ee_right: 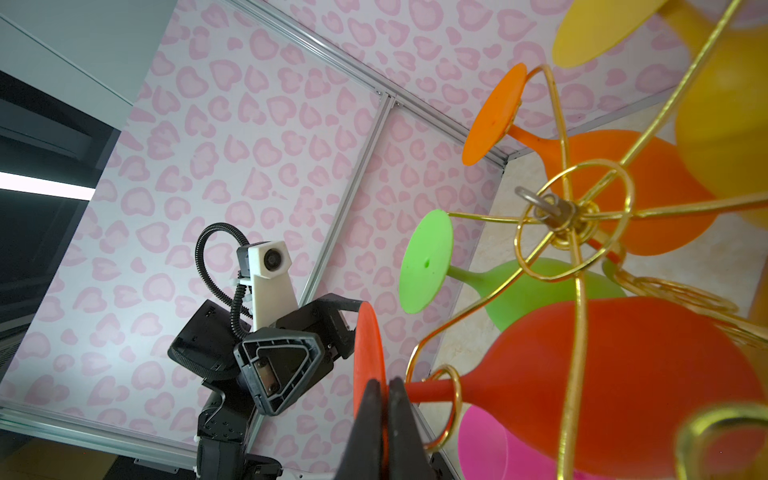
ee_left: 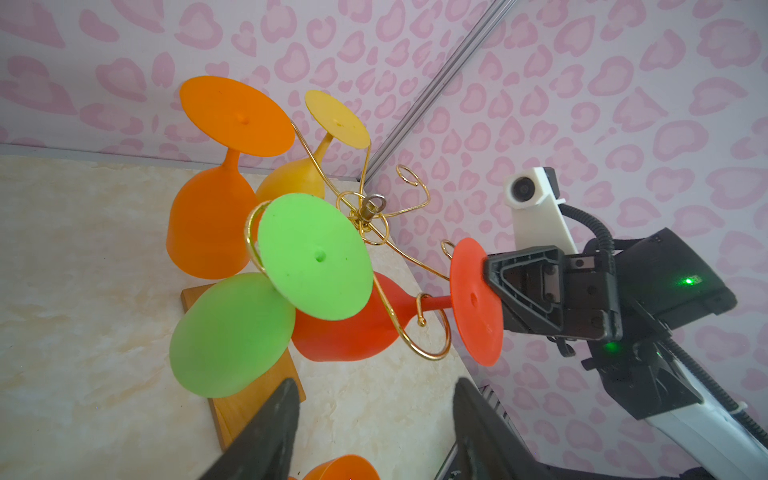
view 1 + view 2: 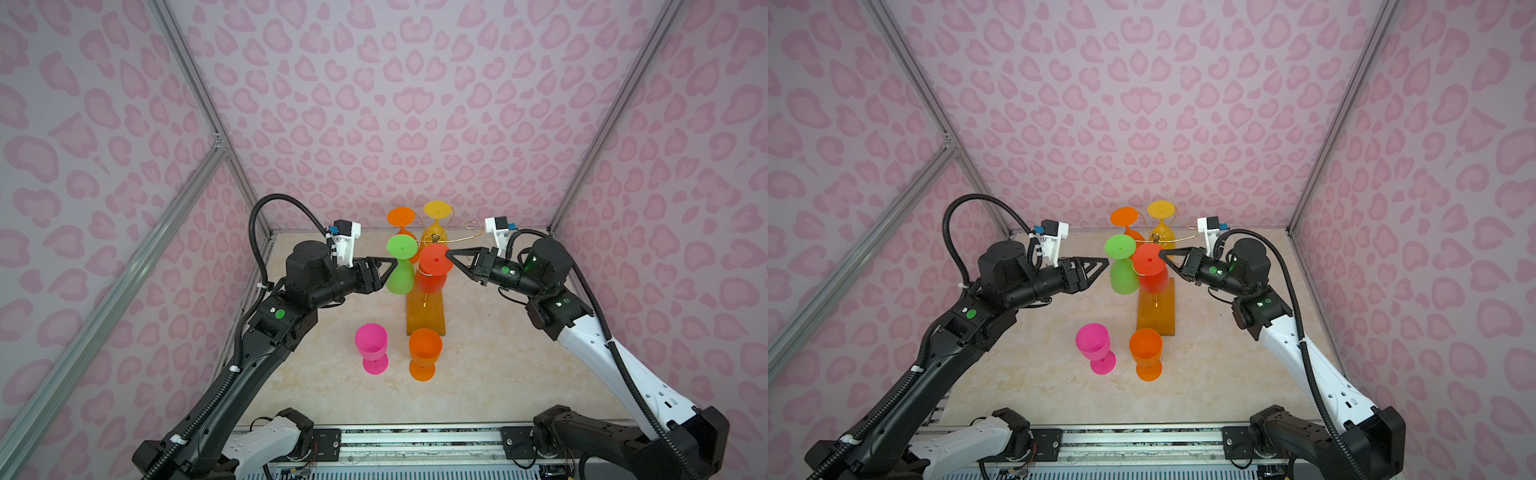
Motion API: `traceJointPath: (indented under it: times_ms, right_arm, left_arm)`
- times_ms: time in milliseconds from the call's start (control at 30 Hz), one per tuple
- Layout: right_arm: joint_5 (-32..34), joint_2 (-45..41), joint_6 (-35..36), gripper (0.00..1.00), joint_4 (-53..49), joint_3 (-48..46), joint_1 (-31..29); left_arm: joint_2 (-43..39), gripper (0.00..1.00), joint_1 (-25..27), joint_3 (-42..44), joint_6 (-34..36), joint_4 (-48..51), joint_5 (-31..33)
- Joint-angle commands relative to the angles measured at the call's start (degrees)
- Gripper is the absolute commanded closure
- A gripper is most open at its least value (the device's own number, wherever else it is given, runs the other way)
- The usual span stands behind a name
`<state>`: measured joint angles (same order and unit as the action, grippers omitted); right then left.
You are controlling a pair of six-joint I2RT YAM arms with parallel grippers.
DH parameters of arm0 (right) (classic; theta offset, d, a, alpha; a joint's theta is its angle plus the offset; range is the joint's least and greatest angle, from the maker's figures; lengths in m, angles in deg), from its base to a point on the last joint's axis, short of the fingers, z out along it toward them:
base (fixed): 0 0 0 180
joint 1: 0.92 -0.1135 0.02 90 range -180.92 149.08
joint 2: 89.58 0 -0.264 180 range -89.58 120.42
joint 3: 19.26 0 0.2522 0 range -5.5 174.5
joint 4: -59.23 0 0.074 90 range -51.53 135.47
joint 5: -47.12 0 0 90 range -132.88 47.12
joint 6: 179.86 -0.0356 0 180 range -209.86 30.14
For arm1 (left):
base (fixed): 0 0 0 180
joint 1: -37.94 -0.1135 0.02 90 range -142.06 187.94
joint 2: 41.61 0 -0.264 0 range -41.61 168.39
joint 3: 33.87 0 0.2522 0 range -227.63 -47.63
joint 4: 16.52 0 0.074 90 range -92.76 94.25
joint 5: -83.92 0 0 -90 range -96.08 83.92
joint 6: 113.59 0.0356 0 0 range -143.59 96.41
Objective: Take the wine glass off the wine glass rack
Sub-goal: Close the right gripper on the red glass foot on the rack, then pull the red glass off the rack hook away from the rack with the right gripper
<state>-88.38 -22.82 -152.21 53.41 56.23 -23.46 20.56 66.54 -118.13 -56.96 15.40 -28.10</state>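
Observation:
The wine glass rack, gold wire arms over an amber base [image 3: 426, 318] [image 3: 1155, 318], stands mid-table, its hub [image 2: 368, 212] [image 1: 557, 216] showing in both wrist views. A red wine glass [image 3: 432, 276] [image 3: 1152, 272] [image 1: 602, 365] hangs upside down from a front arm, its stem through a gold loop. My right gripper [image 3: 448, 253] [image 3: 1162, 252] [image 1: 384, 384] is shut on the rim of that glass's red foot disc [image 2: 473, 299]. My left gripper [image 3: 395, 262] [image 3: 1105, 262] [image 2: 376, 386] is open and empty, just left of a hanging green glass [image 3: 401, 266] [image 2: 311, 257].
An orange glass [image 3: 401, 218] and a yellow glass [image 3: 435, 212] hang on the rack's far arms. A pink glass [image 3: 371, 347] and an orange glass [image 3: 424, 353] stand upright on the table in front of the base. Pink patterned walls close in on three sides.

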Motion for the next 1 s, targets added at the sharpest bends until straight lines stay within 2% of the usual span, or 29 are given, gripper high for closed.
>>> traceJointPath:
  times_ms: [0, 200, 967]
  right_arm:
    - [-0.03, 0.37, 2.59, 1.0, -3.64, 2.26, 0.04]
    - [-0.6, 1.78, 6.16, 1.0, -11.79, 7.0, -0.04]
    - [-1.54, 7.45, 11.13, 1.0, -24.49, 15.87, -4.91]
  left_arm:
    - [-0.04, 0.38, -0.12, 0.01, 0.49, -1.53, -0.64]
    - [0.32, 0.39, -0.3, 0.09, 0.58, -1.62, -1.09]
    - [0.68, 0.39, -1.18, 0.71, 0.85, -1.8, -2.65]
